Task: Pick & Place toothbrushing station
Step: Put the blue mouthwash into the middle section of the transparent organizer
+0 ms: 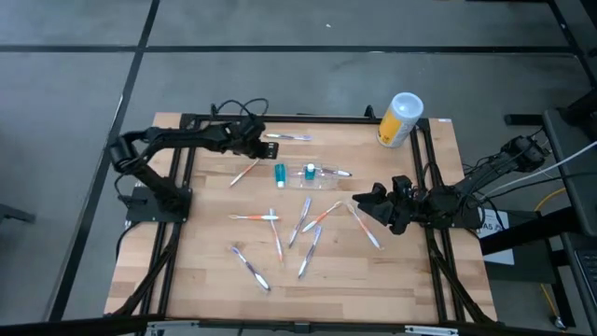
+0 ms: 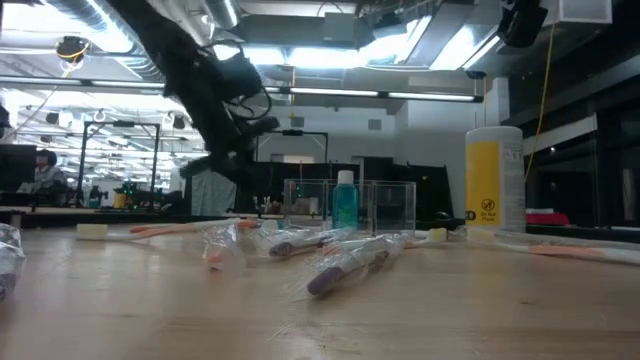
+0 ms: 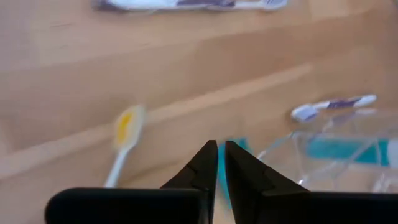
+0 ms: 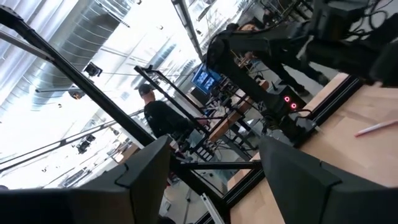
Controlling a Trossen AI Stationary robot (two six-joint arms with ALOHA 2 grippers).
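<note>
Hovering over the back-left part of the wooden counter [image 1: 401, 271], the left tool [image 1: 264, 146] has its fingers together, holding nothing. The right tool [image 1: 359, 199], near the right edge, has its fingers spread apart and empty. The clear plastic toothbrushing station [image 1: 317, 177] lies mid-counter between them, touching neither tool.

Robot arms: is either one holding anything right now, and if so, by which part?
Nothing is held. The left end effector is shut on nothing, above the table near the clear holder. The right end effector is open and empty.
</note>
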